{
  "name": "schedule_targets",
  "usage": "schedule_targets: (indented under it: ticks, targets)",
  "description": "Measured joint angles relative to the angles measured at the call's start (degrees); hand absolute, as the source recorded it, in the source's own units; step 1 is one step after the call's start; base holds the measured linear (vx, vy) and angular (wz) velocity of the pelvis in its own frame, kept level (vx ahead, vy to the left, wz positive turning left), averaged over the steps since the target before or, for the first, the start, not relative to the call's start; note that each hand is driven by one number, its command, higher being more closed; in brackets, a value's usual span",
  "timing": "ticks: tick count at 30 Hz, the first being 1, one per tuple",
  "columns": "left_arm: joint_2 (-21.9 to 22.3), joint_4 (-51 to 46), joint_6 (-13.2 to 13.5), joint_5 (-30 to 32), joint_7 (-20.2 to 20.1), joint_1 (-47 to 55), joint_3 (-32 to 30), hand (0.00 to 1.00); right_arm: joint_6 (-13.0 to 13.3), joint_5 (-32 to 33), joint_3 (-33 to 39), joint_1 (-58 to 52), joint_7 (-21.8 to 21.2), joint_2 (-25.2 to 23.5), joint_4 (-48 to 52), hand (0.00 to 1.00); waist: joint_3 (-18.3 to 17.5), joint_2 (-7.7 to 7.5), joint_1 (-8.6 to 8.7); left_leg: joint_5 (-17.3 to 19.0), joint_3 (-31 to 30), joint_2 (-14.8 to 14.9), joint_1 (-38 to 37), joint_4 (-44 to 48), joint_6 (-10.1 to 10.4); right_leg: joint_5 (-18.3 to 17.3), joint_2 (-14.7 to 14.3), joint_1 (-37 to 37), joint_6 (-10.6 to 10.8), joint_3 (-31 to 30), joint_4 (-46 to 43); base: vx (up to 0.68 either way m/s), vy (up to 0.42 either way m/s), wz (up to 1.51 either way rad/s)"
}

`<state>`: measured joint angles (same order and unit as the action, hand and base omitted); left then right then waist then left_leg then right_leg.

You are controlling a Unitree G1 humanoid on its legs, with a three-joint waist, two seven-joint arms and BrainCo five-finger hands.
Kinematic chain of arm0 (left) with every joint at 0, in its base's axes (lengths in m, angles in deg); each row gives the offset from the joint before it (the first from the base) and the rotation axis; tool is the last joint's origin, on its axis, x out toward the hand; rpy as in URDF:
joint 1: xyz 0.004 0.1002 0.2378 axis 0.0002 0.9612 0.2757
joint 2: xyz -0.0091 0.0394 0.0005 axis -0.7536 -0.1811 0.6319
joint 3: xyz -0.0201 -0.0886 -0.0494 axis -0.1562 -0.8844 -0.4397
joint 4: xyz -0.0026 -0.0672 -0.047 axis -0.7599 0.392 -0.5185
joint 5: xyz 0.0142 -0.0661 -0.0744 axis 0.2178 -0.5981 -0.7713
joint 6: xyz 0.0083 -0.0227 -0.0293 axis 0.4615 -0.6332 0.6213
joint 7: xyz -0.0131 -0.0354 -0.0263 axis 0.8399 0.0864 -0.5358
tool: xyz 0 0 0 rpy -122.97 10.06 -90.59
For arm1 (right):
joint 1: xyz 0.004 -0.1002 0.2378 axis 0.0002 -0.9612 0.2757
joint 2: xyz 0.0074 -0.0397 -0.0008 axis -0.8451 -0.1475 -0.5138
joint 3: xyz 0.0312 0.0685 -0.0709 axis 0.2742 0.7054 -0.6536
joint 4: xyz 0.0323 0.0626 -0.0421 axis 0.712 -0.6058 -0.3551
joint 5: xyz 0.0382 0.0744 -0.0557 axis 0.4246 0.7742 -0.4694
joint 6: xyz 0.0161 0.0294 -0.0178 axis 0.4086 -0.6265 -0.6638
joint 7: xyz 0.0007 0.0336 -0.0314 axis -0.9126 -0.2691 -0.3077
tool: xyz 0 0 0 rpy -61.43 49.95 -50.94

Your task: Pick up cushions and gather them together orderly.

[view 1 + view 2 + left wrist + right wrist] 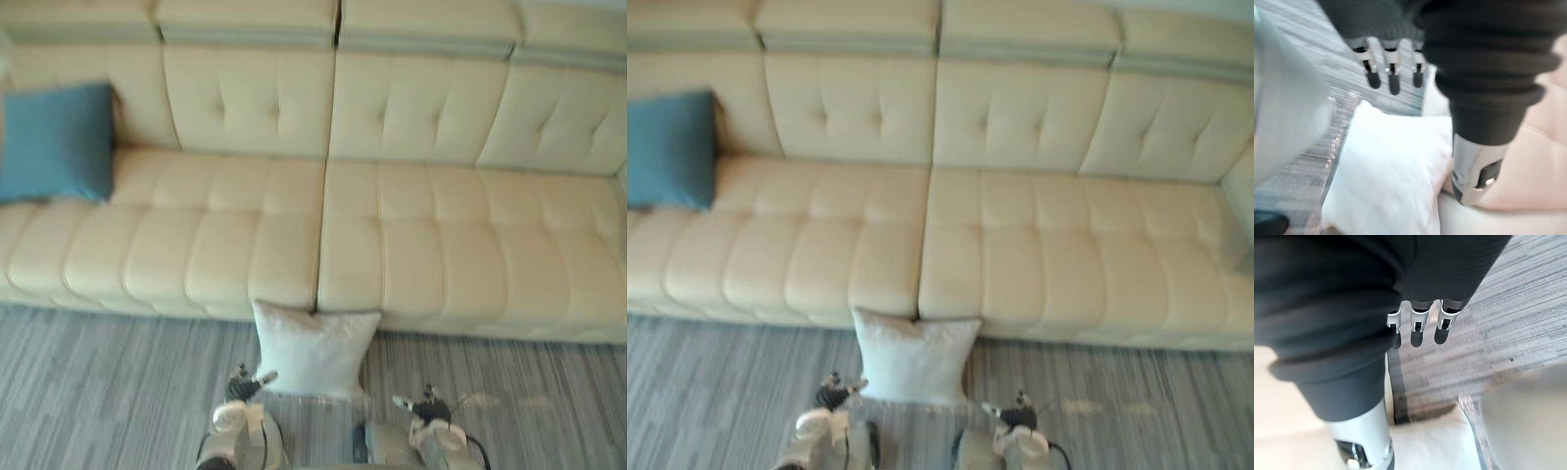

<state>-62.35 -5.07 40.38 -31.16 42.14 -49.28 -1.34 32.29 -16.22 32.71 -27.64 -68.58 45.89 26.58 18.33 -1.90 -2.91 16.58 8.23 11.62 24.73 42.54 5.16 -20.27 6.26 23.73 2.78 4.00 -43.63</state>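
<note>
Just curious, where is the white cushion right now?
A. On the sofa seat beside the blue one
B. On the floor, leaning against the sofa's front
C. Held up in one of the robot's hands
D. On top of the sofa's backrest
B: the white cushion stands on the floor against the front of the sofa, while the blue cushion sits up on the seat.

tufted leather-look sofa; matt cloth cushions

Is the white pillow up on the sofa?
No, the white pillow stands on the floor, leaning against the front of the sofa.
</note>
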Motion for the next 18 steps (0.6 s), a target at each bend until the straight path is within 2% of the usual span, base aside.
schedule_targets:
  ticks: [3, 5, 7, 11, 18]
  targets:
    - [-1.00, -1.98, 1.11, -1.99, 1.06, -4.77, -1.45, 0.00, 0.59, 1.47, 2.07, 4.53, 0.79, 1.07, 2.44, 0.00, 2.32, 0.38, 0.03, 3.23, -1.17, 0.92, 9.12, 6.21, 0.53, -3.75, -0.09, 9.35, -1.04, -0.07, -7.10, -0.24, -0.068, -0.05]
    - [-1.62, -2.88, 1.50, -3.14, 1.62, -8.28, -2.39, 0.00, 1.03, 2.84, 2.37, 7.76, 1.74, 1.93, 3.48, 0.00, 3.51, 0.43, 0.26, 4.25, -1.77, 1.21, 14.59, 9.07, 1.12, -4.48, -0.07, 15.30, -1.31, -0.25, -10.94, -0.28, -0.071, 0.01]
    - [-2.20, -4.11, 1.94, -4.32, 2.47, -12.19, -3.43, 0.00, 1.19, 4.14, 4.49, 13.15, 2.48, 2.30, 3.48, 0.00, 4.16, 0.23, 0.17, 4.28, -2.66, 1.56, 22.29, 12.65, 0.72, -4.63, -0.24, 23.01, -1.02, -0.66, -14.52, -0.30, -0.051, -0.04]
    - [-5.29, -5.22, 1.93, -5.62, 3.40, -18.03, -3.46, 0.00, 2.00, 7.10, 6.94, 21.81, 2.96, 2.48, 3.57, 0.00, 5.43, -0.14, 0.30, 2.59, -3.34, 1.94, 33.34, 15.90, 0.00, -2.74, -0.42, 34.10, -1.19, -1.00, -17.58, -0.20, -0.026, -0.06]
    - [-12.21, -7.50, 2.04, -7.58, 4.57, -34.21, -3.13, 0.00, 3.04, 9.37, 8.56, 40.81, 3.95, 5.88, 4.59, 0.00, 11.19, -0.55, 0.79, 1.01, -4.37, 2.36, 49.82, 22.22, -0.27, -0.75, -0.29, 50.23, -1.28, -1.93, -23.43, -0.08, -0.006, -0.01]
